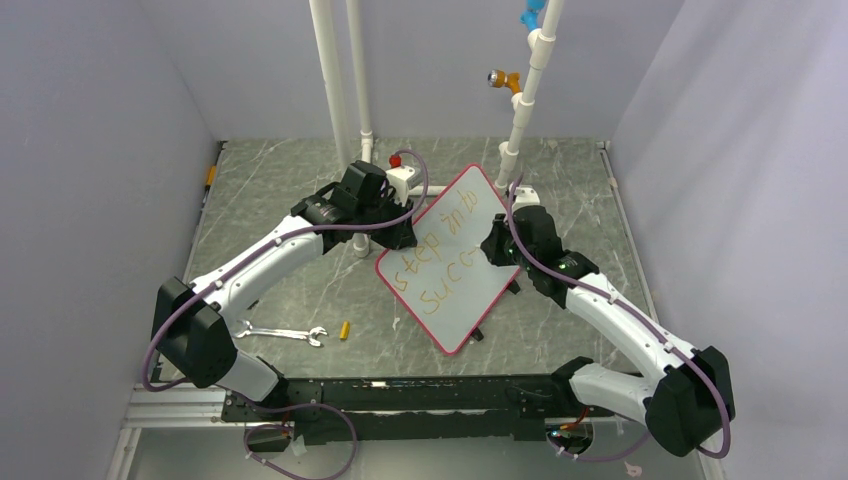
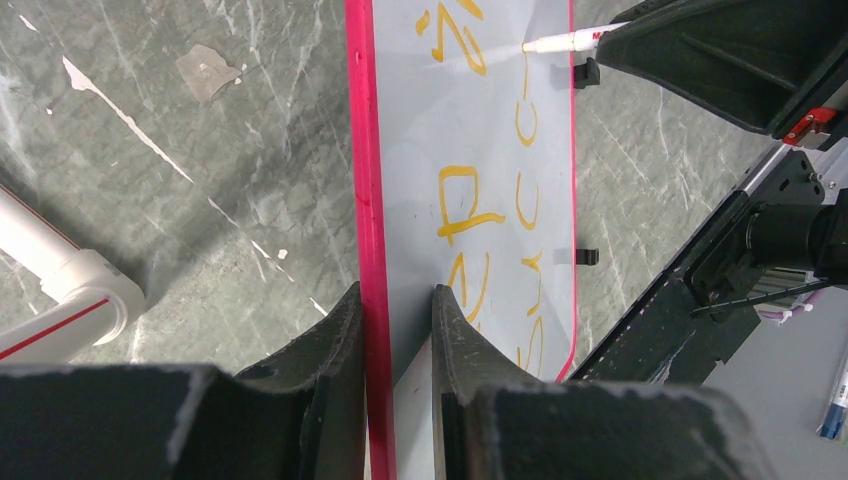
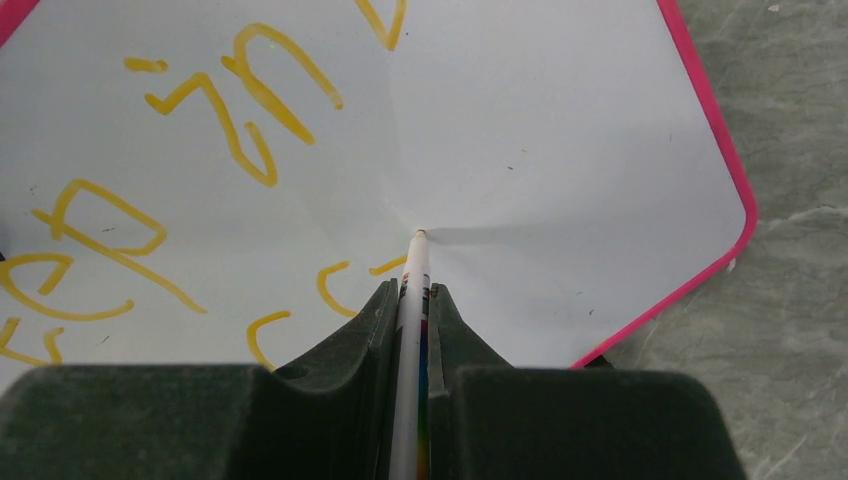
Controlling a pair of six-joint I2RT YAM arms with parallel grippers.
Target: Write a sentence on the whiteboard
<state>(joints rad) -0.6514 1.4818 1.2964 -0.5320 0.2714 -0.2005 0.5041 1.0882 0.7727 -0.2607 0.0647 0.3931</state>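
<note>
The whiteboard, white with a red-pink rim, stands tilted on the table between both arms. The sentence in orange-yellow reads "step into" over "succ" plus a fresh stroke. My left gripper is shut on the board's rim, one finger on each side. My right gripper is shut on a white marker. Its tip touches the board just past the last "c". The marker also shows in the left wrist view. Two black pieces stick out from under the board's lower edge.
A silver wrench and a small yellow cap lie on the marble table left of the board. White pipes stand at the back, one with an orange fitting. A pipe elbow lies left of the left gripper.
</note>
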